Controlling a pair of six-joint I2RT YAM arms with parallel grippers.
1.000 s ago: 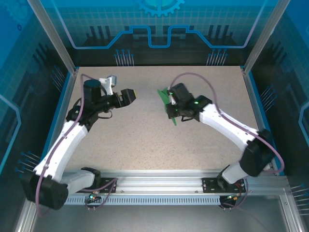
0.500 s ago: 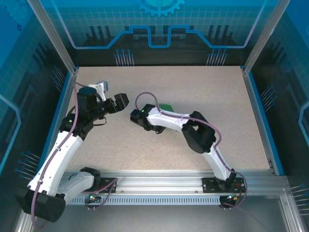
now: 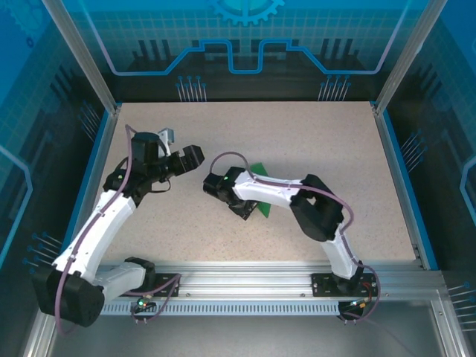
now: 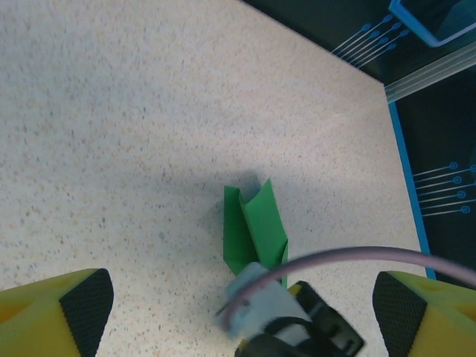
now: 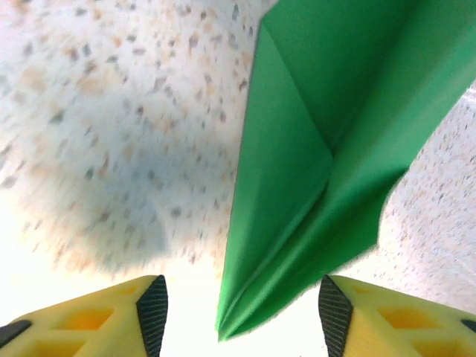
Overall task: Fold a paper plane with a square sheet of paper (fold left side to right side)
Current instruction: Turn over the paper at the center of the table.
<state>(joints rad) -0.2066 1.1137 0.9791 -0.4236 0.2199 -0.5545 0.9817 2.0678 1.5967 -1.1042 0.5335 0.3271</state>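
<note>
One paper plane, slim and bright green, lies on the desk a little toward its middle. In the left wrist view we see a narrow folded body with a notch at its far end. In the right wrist view we see long creases running down to a pointed near end. The folds stand slightly raised rather than pressed flat.

Around that pointed end stands the right gripper. Its jaws are apart, one yellow finger on each side of the paper, with bare desk showing between the left pad and the green edge. We see no pinch on the sheet. From above, the right arm reaches across the plane and covers its middle, so green shows on either side of the wrist.

Further out, the left gripper hovers near the plane's left side, well clear of it, aimed toward it. Its jaws are spread wide and hold nothing.

We judge the folding to be still under way: the dart shape is not yet finished, though the paper is being let go on the desk. The next move calls for the right arm to swing over to the plane's right side and the left gripper to move in to its left. A pad brushing so light a sheet could drag it or spring a crease open.
</note>
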